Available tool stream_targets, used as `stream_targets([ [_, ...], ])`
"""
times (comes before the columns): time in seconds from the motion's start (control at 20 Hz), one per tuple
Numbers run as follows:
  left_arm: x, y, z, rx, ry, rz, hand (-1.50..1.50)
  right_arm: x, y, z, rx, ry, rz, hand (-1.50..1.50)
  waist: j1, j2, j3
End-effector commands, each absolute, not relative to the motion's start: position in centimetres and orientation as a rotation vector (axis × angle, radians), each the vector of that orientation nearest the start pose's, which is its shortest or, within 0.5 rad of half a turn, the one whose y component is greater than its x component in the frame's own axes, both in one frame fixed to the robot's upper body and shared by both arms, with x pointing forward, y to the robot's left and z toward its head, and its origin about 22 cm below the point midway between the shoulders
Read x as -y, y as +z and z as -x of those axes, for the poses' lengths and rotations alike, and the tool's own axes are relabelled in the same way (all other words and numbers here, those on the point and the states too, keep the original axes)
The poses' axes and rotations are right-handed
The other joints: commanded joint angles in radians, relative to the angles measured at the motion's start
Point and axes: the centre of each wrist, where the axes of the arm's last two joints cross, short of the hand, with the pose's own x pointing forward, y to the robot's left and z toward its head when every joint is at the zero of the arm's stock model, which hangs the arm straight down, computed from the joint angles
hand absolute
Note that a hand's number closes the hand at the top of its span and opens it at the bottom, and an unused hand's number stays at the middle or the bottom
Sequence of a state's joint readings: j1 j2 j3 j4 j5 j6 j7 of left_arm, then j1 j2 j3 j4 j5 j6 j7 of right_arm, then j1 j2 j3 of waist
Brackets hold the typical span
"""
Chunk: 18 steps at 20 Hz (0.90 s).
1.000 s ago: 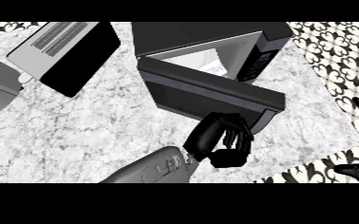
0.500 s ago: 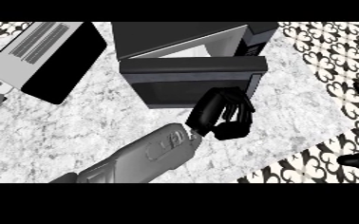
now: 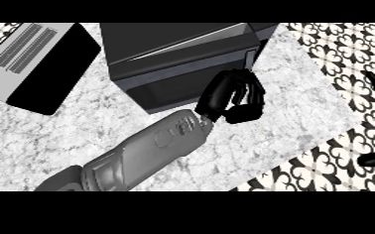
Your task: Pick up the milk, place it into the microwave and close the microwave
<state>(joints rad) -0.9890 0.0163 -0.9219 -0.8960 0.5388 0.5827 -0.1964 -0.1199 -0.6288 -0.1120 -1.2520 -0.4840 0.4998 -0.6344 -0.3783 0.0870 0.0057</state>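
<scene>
Counter [image 3: 81,129]: grey-white marbled top, fills most of view; edge runs diagonally at 3–5 o'clock.
Floor [image 3: 330,64]: black-and-white ornamental tile pattern, visible past counter edge at 2–5 o'clock.
Appliance, 10 o'clock [image 3: 36,54]: flat unit w/ light slotted panel and black face, lying on counter, apart from microwave.
Microwave [image 3: 176,54]: dark grey/black box at 12 o'clock, on counter; door looks shut or nearly so, front face toward 6 o'clock.
Milk: not visible; cannot tell whether it is inside microwave.
Forearm [image 3: 139,153]: grey, enters from 7 o'clock, angled toward 1 o'clock. Which arm: cannot tell from view alone.
Hand [image 3: 230,96]: black, at centre, against microwave's front right corner; fingers curled, holding nothing visible.
Dark object, 4 o'clock [image 3: 366,159]: partly cut off at view edge; cannot identify.
</scene>
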Motion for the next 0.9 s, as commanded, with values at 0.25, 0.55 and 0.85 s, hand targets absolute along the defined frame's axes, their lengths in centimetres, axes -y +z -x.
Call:
stream_targets([
  [0.25, 3.0, 8.9, -34.3, 1.847, -0.559, 0.172, 1.5, 39.8, 7.3, -28.2, 2.068, 0.372, -0.497, -1.5, -0.031, 0.015, 0.002],
  [0.55, 3.4, 10.2, -35.1, 1.864, -0.553, 0.158, 1.5, 38.1, 10.1, -29.0, 2.042, 0.579, -0.602, 1.5, -0.055, 0.012, 0.004],
  [0.85, 3.3, 10.4, -35.7, 1.854, -0.532, 0.148, 1.5, 35.4, 12.7, -29.5, 2.025, 0.761, -0.736, 1.5, -0.066, 0.015, 0.006],
])
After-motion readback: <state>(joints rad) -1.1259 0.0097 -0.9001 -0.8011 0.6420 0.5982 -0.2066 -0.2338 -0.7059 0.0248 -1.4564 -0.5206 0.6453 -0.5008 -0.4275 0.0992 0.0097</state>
